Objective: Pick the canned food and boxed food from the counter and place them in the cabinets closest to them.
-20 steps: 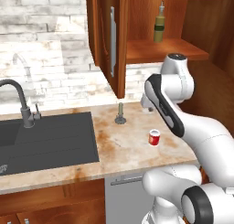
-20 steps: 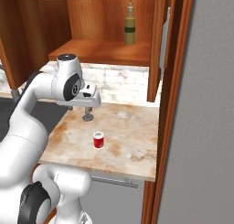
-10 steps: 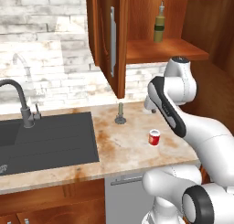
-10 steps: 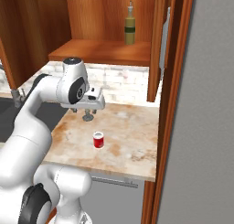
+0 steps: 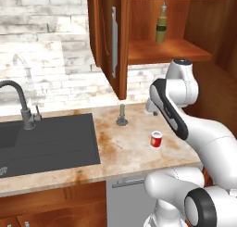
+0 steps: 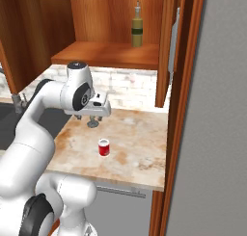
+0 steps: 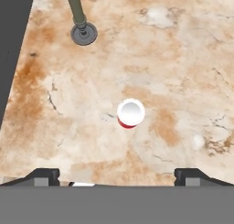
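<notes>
The canned food (image 5: 156, 139) (image 6: 103, 147) is a short red can with a silvery top, upright on the counter (image 5: 125, 149) (image 6: 142, 143) near its front edge. My gripper (image 6: 95, 117) hangs open above the counter, behind the can and well above it. Looking down in the hand view, the canned food (image 7: 130, 113) sits a little ahead of my gripper (image 7: 118, 175), between the lines of the two dark fingertips (image 7: 43, 175), with nothing in the jaws. The cabinets (image 5: 162, 50) (image 6: 106, 54) overhead stand open, showing a wooden shelf. The boxed food is out of view.
A tall olive-green bottle (image 5: 161, 29) (image 6: 137, 32) stands on the cabinet shelf. A short grey-green post on a round base (image 5: 121, 116) (image 7: 82, 29) rises from the counter behind the can. The dark sink (image 5: 46, 140) and faucet (image 5: 21, 101) lie to the left. The open cabinet door (image 5: 113, 40) hangs above the post.
My hand has swung a little to the right and down over the counter, closer to the can. The can has stayed put and the jaws have stayed open.
</notes>
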### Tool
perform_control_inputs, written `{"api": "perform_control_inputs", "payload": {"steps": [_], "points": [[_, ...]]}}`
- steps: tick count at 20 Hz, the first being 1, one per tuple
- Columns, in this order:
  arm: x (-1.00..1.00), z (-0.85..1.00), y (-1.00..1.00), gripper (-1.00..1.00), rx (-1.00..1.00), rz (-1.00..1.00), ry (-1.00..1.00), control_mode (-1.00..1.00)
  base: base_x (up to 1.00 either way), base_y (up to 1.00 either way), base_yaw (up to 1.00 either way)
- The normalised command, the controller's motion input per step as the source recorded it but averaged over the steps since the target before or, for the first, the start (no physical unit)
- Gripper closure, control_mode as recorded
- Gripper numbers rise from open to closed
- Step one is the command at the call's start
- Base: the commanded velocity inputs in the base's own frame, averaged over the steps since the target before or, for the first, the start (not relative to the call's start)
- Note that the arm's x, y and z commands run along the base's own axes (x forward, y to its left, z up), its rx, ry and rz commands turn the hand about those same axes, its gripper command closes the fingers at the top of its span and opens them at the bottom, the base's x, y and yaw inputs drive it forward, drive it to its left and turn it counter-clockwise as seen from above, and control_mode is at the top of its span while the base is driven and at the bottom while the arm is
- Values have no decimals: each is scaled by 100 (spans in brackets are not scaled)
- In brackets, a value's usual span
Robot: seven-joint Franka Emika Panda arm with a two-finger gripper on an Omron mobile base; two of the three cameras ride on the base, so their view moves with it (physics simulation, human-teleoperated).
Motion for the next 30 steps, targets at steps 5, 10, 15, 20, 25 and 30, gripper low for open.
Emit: {"api": "perform_control_inputs", "payload": {"steps": [5, 10, 15, 20, 25, 30], "points": [[0, -17, -1, -100, 0, 0, 0, -100, 0, 0, 0], [0, -18, -2, -100, 0, 0, 0, -100, 0, 0, 0], [0, -16, 0, -100, -1, 0, 0, -100, 0, 0, 0], [3, -18, 0, -100, -1, 0, 0, -100, 0, 0, 0], [11, -19, -1, -100, -1, 0, 0, -100, 0, 0, 0], [17, -19, -6, -100, 0, 0, 0, -100, 0, 0, 0]]}}
